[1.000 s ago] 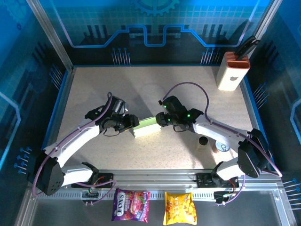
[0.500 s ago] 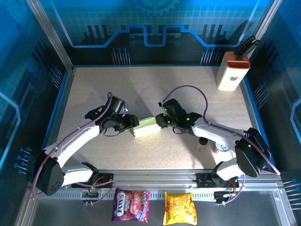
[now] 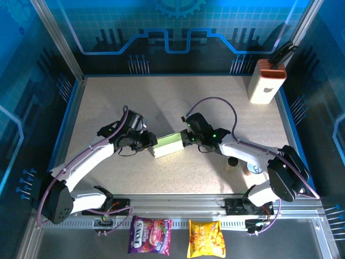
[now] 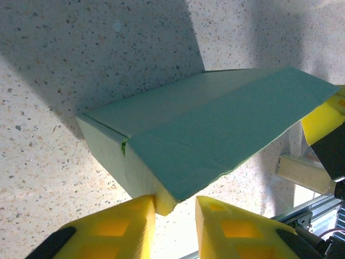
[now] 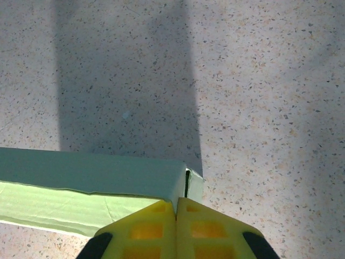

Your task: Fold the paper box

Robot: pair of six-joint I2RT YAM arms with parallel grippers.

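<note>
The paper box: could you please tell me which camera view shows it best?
The left wrist view: the box is close and large, its top, end wall and creases plain. The top external view shows the whole box, but small. The right wrist view shows one end of the box.

You see a speckled table (image 3: 135, 97), shiny blue walls (image 3: 215, 21) around it, and a metal rail (image 3: 178, 200) in front.

Looks down from above the near edge over the whole tabletop (image 3: 108, 97). From each wrist, peers close past yellow fingers (image 4: 124, 229) at opposite ends of the paper box (image 3: 168, 144), shared by all.
</note>
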